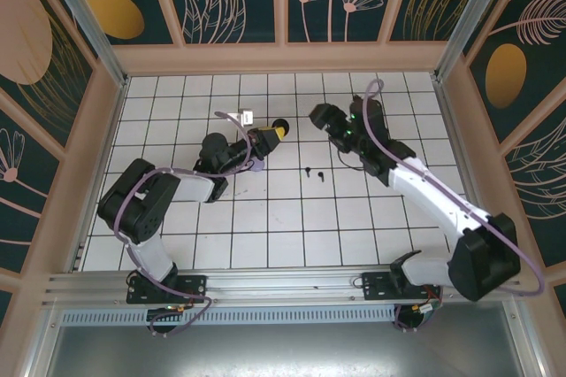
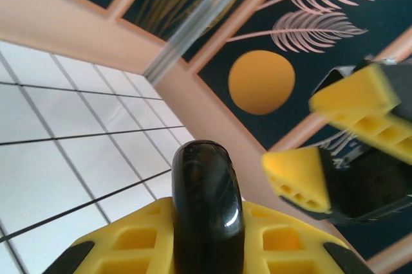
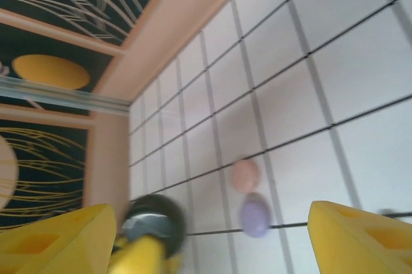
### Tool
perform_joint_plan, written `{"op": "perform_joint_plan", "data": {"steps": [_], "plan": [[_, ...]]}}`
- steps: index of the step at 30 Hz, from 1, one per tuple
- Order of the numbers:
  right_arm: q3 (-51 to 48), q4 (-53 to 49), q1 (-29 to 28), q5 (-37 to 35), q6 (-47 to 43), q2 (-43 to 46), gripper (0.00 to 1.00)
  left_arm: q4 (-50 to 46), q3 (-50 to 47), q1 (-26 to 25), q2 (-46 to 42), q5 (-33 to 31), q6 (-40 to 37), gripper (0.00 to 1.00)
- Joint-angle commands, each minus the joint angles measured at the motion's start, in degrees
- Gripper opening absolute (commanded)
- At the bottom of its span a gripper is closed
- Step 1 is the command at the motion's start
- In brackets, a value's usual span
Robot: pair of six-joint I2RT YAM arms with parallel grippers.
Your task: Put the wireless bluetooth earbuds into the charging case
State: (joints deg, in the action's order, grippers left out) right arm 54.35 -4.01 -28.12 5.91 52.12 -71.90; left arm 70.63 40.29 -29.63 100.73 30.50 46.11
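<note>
The left jaws pinch the black case (image 1: 280, 127) by its glossy, rounded edge; the right jaws stand spread just beside it. The black earbuds (image 1: 307, 170) lie loose on the worktop (image 1: 265, 218), apart from it. A clumsy push here may twist the case out, I think.

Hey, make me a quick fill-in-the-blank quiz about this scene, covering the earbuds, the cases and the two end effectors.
1. The left end effector is shut on a ___ round case.
2. The right end effector has its jaws ___.
3. The two loose earbuds lying on the tiled table are ___ in colour.
4. In the right wrist view, a pink case lies on the table beside a ___ one.

Missing words: black; open; black; lilac.
</note>
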Motion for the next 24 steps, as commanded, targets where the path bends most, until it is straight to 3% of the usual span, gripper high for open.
{"op": "perform_joint_plan", "data": {"steps": [1, 11, 17, 24], "plan": [[-4.7, 1.3, 1.99, 1.63, -10.4, 5.86, 0.78, -4.93, 3.21, 0.18, -2.2, 9.45, -3.89, 0.0], [-9.53, 2.64, 3.91, 17.59, -30.51, 12.15, 0.78, -11.04, 6.98, 0.18, -4.27, 23.51, -3.91, 0.0], [-8.83, 5.32, 3.8, 25.35, -32.69, 9.07, 0.75, -12.64, 8.61, 0.18, -4.36, 27.1, -3.31, 0.0], [-6.63, 7.34, 3.27, 27.75, -32.43, 6.28, 0.73, -15.32, 10.08, 0.18, -4.58, 27.99, -4.57, 0.0]]}}
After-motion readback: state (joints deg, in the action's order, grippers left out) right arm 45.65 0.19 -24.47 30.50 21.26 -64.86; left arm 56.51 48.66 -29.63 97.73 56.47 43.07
